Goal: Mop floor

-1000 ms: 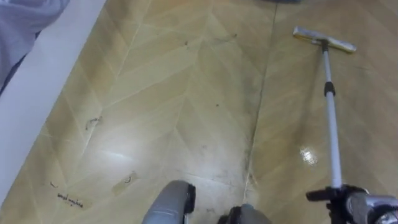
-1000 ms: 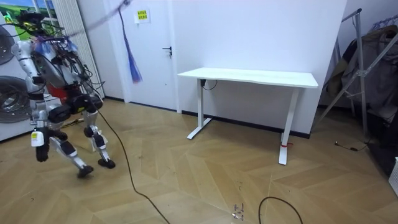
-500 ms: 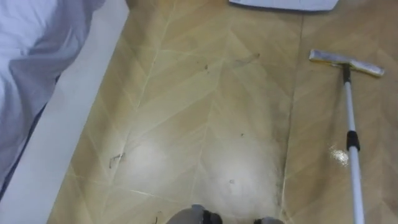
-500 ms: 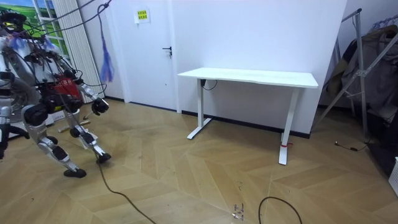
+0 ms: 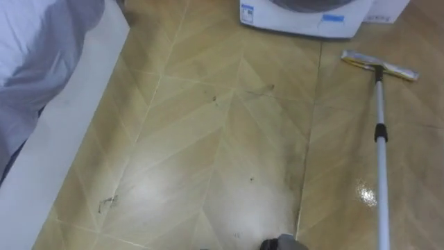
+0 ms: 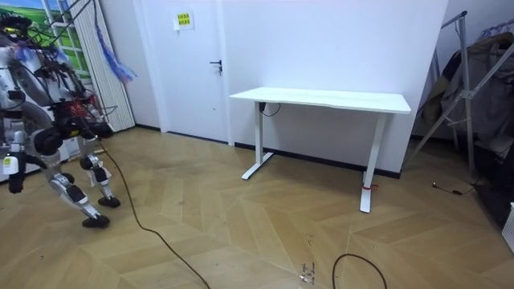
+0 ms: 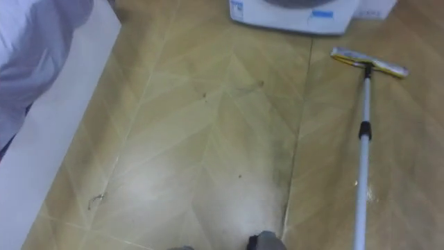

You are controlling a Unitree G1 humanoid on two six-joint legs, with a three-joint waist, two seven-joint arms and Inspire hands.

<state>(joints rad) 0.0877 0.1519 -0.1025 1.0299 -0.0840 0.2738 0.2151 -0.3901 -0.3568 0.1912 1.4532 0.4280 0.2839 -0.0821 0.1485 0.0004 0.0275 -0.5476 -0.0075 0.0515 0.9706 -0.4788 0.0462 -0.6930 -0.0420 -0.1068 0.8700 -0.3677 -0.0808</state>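
Though partly mopped by the look of it, cannot call the floor finished. Find the flat mop (image 5: pixel 381 163) ahead and to the right, with the mop head (image 5: pixel 379 65) lying flat on the wooden floor (image 5: pixel 208 139) just short of the washing machine (image 5: pixel 298 21), and the pole (image 5: pixel 382 201) running straight back toward the robot's right side, past the lower edge of the eye views. Cannot confirm any grip at that near end. In the room view, make out a robot hand (image 6: pixel 15 181) hanging low beside the legs, too small to read as open or closed, and not safely called left or right.

Note a bright glint (image 5: pixel 365 194), possibly wet, just beside the pole and nearer the hand end than the head: reads as a strip likely wiped. Note also a dark grimy streak (image 5: pixel 290 173) along a floor seam left of the pole, a few specks (image 5: pixel 214 98) further out, and a scribbled mark (image 5: pixel 107 203) far off to the left: reads as ground not yet covered. Judge one narrow lane treated at most, with most of the visible floor left to do.

Furthest left, see a white ledge (image 5: pixel 62 132) with pale grey cloth (image 5: pixel 35 48) on it. In the room view, place the robot at the room view's left, well apart from the white desk (image 6: pixel 321 100).
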